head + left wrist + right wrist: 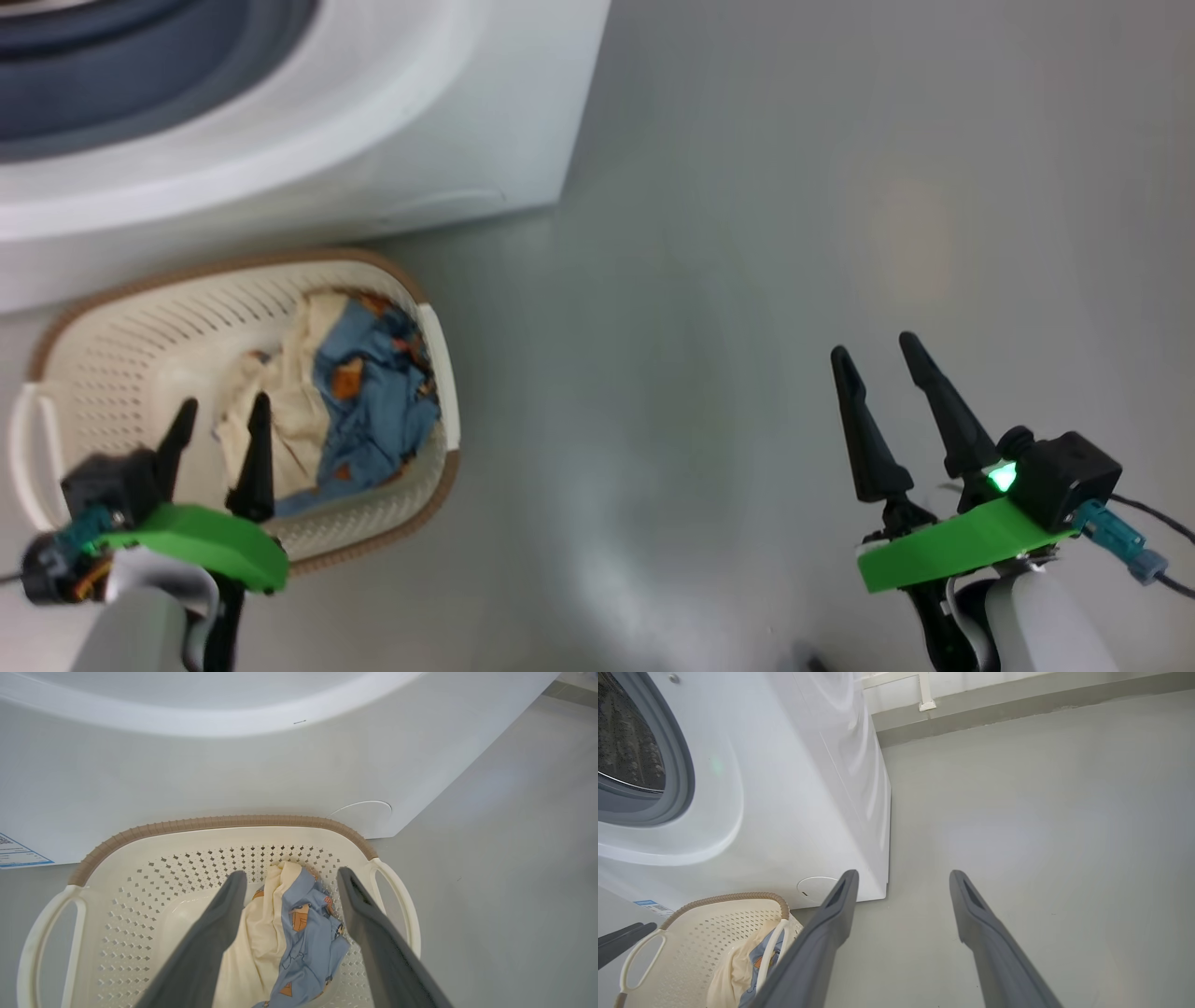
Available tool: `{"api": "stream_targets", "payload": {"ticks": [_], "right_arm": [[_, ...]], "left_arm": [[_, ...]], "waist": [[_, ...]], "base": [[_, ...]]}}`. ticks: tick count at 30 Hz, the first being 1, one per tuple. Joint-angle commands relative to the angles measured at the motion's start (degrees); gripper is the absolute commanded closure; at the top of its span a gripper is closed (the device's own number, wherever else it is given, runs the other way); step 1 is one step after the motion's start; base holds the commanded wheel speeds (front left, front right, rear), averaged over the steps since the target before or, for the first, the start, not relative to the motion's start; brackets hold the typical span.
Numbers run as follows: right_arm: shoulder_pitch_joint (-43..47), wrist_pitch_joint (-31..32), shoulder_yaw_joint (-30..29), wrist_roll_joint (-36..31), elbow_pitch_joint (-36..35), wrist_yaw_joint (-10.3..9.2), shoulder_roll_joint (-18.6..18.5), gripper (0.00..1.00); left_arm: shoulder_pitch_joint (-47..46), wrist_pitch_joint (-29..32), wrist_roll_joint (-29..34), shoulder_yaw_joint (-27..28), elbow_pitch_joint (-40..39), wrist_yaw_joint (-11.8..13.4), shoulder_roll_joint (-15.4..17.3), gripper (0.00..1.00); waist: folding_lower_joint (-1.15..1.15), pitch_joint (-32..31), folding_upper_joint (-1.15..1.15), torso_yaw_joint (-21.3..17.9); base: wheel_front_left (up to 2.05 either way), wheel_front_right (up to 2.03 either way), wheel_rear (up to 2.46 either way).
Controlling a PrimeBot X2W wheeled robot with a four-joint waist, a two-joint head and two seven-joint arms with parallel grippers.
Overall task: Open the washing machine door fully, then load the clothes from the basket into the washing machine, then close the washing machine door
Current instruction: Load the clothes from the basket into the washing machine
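- Left wrist view: my left hand (pixel 290 873) hangs over the basket (pixel 224 822), fingers spread wide, nothing between them, and no contact that I can make out.
- Why there, my guess: the gap sits right above the clothes (pixel 299 933), lined up for a straight drop onto the bundle.
- Clothes are blue cloth with orange marks plus cream cloth, bunched together, all inside the basket, toward the side nearer my right hand (pixel 873 345).
- Basket sits on the floor (pixel 747 327), just beside the washing machine (pixel 187 774) front and below its opening. Short carry to the drum, I judge.
- Right hand has its fingers apart and is empty, over bare floor and well apart from the basket. Parked out of the way, I reckon.
- Right wrist view shows the steel drum (pixel 626 742) and rubber ring (pixel 679 774) uncovered, so I judge the washing machine door is open. Loading not yet started.
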Motion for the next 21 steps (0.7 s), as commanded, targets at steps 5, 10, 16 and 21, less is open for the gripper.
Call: {"api": "stream_targets", "payload": {"ticks": [5, 10, 16, 21], "right_arm": [[-0.8, -0.7, 1.1, 1.9, -2.7, 0.17, -0.1, 0.0], [-1.4, -0.7, 1.9, 2.5, -3.3, 0.17, -0.1, 0.0], [-2.7, -0.7, 2.5, 3.3, -4.0, 0.17, -0.1, 0.0], [-3.4, -0.7, 3.2, 4.4, -4.1, 0.17, -0.1, 0.0]], "left_arm": [[-4.4, -0.5, -3.0, -1.8, 3.3, -0.2, 3.7, 0.0], [-9.3, 0.5, -6.5, -6.3, 7.9, -0.2, 7.0, 0.0], [-15.5, 4.1, -10.2, -10.0, 12.0, -0.2, 10.2, 0.0], [-19.4, 7.4, -11.7, -11.8, 15.4, -0.2, 12.4, 0.0]], "waist": [[0.0, 9.3, 0.0, -2.9], [0.0, 12.8, 0.0, -3.2], [0.0, 16.8, 0.0, -3.8], [0.0, 19.3, 0.0, -5.3]], "base": [[0.0, 0.0, 0.0], [0.0, 0.0, 0.0], [0.0, 0.0, 0.0], [0.0, 0.0, 0.0]]}}
